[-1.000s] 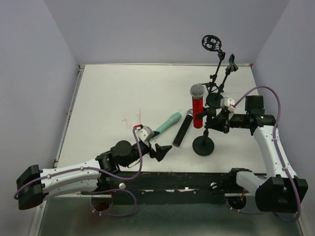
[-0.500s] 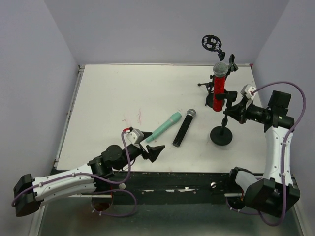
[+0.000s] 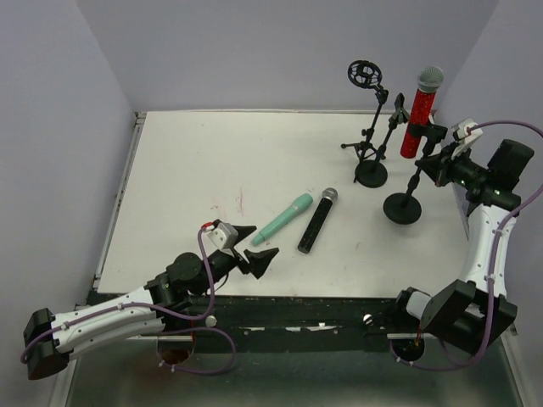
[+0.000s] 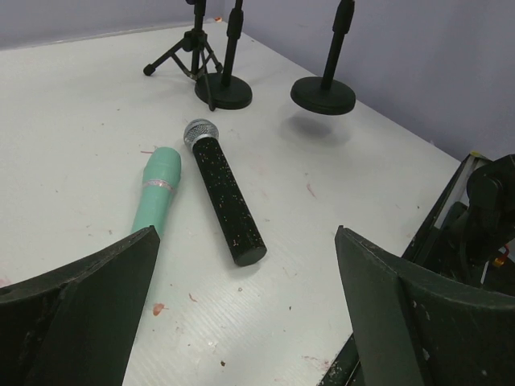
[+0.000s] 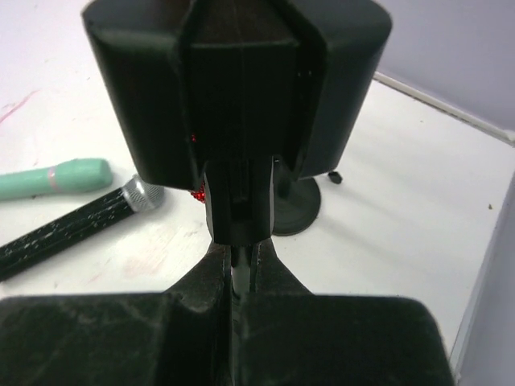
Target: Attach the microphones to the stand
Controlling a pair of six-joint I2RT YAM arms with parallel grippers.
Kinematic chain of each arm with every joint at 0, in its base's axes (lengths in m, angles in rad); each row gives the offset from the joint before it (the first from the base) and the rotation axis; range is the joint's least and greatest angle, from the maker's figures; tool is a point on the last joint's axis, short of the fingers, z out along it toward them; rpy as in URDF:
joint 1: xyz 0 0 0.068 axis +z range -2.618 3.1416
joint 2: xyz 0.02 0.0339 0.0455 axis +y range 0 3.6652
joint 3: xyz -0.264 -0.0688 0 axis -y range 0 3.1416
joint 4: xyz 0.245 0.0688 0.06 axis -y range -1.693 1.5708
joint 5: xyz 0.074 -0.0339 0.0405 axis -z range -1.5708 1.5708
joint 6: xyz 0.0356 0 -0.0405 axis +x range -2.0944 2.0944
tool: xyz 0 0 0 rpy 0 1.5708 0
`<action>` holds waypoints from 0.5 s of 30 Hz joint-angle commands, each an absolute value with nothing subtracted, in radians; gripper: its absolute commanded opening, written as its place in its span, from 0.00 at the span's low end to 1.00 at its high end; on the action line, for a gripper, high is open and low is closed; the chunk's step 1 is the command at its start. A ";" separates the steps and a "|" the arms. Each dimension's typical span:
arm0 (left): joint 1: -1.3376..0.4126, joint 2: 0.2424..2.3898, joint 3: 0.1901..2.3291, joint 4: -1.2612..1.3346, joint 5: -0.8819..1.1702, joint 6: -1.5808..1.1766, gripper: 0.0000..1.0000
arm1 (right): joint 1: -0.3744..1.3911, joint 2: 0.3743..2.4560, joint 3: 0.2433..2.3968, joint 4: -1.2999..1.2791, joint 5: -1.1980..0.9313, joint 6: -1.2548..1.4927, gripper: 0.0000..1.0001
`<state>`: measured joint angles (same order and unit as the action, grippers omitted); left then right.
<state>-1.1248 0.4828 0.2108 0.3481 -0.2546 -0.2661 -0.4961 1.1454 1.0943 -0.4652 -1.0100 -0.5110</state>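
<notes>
Above: the right gripper point(image 3: 430, 161) clamps the stand point(image 3: 402, 208) bearing the red mic point(image 3: 422, 112). The left gripper point(image 3: 254, 247) gapes near the green mic point(image 3: 285, 217) and black mic point(image 3: 315, 223) on the counter point(image 3: 212, 161). Left wrist: both lie side by side. Right wrist: jaws pinch the stand.

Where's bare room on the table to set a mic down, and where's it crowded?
Bare: the far-left stretch of the table, from its left edge to the mint-green microphone. Crowded: the far-right corner, packed with stands.
</notes>
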 commanded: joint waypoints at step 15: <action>-1.101 0.459 0.225 0.282 -0.282 -0.252 0.98 | -0.506 1.448 0.924 0.679 -0.805 -0.158 0.00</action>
